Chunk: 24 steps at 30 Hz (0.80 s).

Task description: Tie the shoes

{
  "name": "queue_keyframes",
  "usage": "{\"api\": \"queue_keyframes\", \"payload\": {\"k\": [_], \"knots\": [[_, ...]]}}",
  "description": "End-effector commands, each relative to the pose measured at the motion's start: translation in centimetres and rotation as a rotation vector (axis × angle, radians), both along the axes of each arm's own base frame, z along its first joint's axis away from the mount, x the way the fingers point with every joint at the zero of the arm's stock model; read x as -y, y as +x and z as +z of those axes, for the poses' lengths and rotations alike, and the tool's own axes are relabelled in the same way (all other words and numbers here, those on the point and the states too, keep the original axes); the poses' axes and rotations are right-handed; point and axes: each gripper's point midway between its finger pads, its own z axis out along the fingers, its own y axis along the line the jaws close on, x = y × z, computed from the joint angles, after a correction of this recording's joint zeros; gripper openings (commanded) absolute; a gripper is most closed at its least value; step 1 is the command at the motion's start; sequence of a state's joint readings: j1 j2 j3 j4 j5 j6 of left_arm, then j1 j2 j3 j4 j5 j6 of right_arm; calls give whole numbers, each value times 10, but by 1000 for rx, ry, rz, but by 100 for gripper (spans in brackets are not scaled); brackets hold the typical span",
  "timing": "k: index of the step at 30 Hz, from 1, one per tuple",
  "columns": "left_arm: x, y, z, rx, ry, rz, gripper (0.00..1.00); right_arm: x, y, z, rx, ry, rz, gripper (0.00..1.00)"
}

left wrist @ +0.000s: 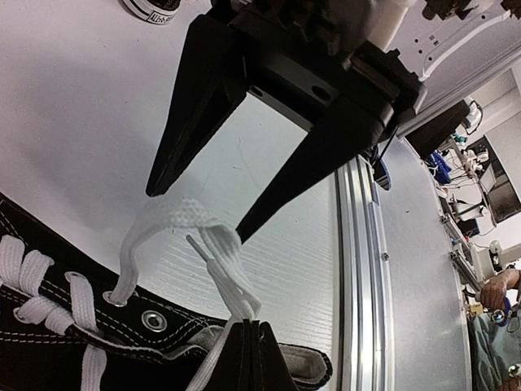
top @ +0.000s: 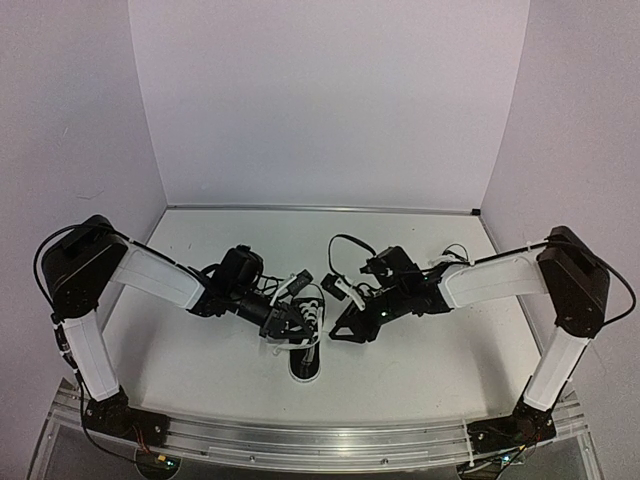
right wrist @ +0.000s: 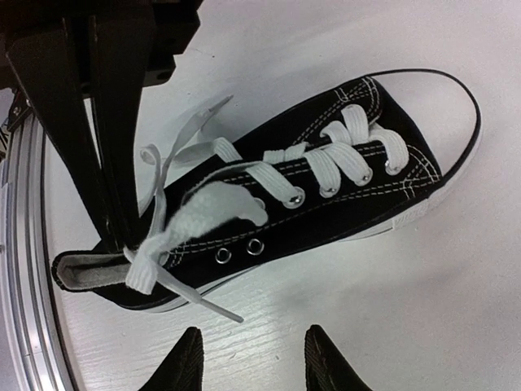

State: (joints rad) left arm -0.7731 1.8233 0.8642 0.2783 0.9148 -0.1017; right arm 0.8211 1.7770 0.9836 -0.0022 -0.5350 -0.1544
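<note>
Fingers point(left wrist: 238, 368) of the left gripper point(right wrist: 122, 235) are pressing tight together on a strand of the white lace point(right wrist: 213, 204). They are pinching it just above the collar of the black shoe point(right wrist: 326, 221), so the strand is running up from the top eyelets into the closed tips. Opposite, the right gripper point(right wrist: 252, 328) is hovering with its fingers standing moderately apart and gripping nothing. In the left wrist view its two dark tips are sitting on either side of a loose loop of that lace; whether either tip is touching the loop cannot be told. The shoe is lying on the white table point(top: 200, 375) between the two grippers, its heel opening pointing toward the aluminium rail point(top: 300, 432) at the arms' bases and its white toe cap pointing away. Its lower eyelets are carrying neat crossed lacing, while the loose ends are trailing over the side by the heel, one tip lying on the table just in front of the right gripper's fingertips. A second shoe point(left wrist: 151, 8) is showing only as a heel end with a lettered label at the top edge of the left wrist view, well apart from the first.
</note>
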Motion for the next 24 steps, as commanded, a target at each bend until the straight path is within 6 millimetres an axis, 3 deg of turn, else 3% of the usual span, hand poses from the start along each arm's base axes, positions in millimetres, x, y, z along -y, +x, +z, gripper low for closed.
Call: {"api": "queue_keyframes", "payload": {"k": [1, 16, 24], "knots": [[8, 5, 13, 25, -51, -34, 0, -15, 0, 0, 85, 11, 51, 40], [9, 0, 15, 6, -71, -68, 0, -30, -4, -5, 124, -1, 105, 37], [9, -1, 13, -3, -66, -71, 0, -32, -4, 10, 168, 38, 103, 32]]}}
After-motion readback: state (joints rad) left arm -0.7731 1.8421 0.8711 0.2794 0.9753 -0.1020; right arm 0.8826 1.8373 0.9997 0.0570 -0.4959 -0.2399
